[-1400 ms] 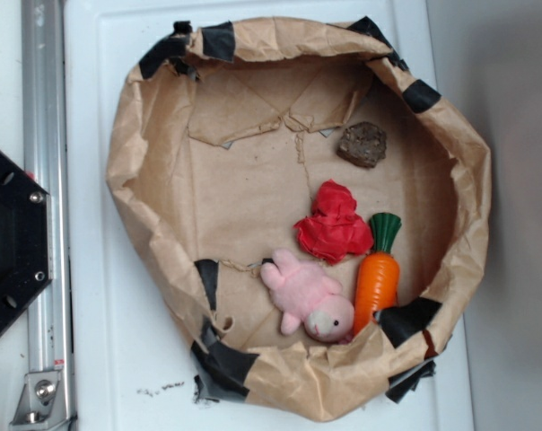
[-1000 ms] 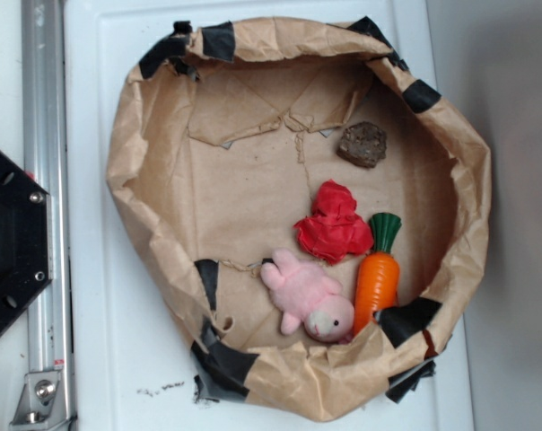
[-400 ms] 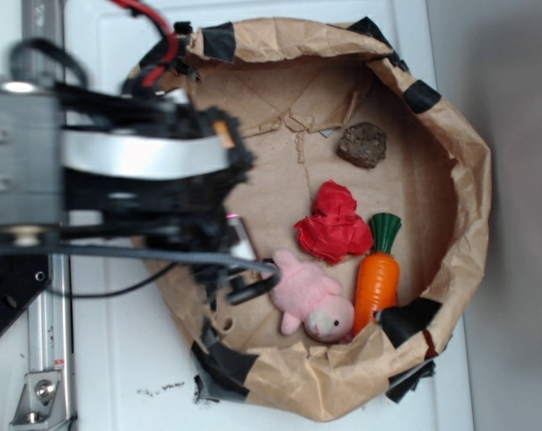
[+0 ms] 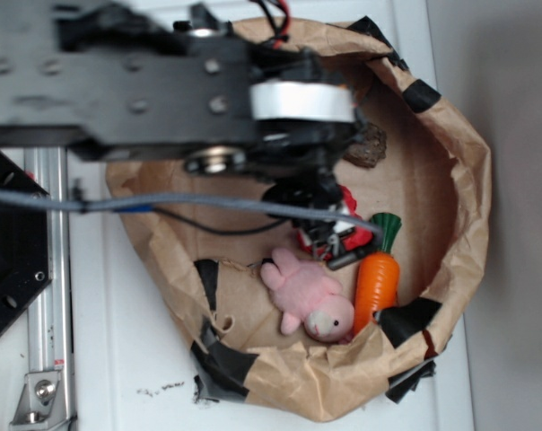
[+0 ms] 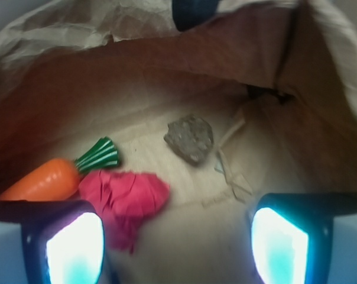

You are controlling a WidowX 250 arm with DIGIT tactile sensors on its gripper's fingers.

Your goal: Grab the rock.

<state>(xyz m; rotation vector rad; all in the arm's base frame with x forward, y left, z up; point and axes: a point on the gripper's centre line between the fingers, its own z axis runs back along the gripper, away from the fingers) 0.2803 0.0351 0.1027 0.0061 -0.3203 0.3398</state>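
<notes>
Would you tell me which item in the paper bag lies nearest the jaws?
The red paper wad, beside one jaw; the carrot and rock lie farther.

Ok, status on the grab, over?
Gripper open, empty. Small dark brown speckled rock ahead, untouched on the paper. Red crumpled paper wad beside the left finger.

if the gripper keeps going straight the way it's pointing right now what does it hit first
Probably the rock: in the wrist view it sits ahead between the open gripper's fingers, with bare paper before it. The red paper wad is nearer but off toward one finger. Depth is uncertain.
</notes>
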